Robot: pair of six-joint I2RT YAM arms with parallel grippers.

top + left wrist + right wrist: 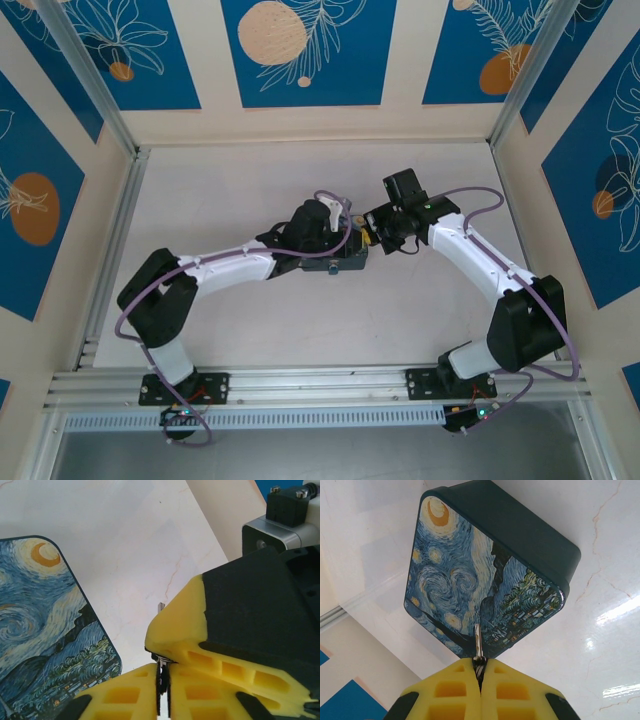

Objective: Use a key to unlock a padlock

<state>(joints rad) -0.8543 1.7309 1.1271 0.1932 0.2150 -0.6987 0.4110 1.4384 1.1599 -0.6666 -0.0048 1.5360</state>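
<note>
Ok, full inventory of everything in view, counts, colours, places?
tin: one, dark green sides, blue-yellow swirl-painted lid, mid-table
key: one, silvery, in the right fingertips, over the lid in the right wrist view
small piece: one, dark and silvery, at the left fingertips; possibly the padlock, too hidden to confirm
table: one, whitish, thin reddish veins
wall panels: several, blue with leaf art, on cream walls
rails: several, silvery, along table edges
cables: two, purple, along the arms
arms: two, white and black, bases at near edge
left gripper: one, yellow fingers, above tin
right gripper: one, yellow fingers, shut on key, beside left gripper
</note>
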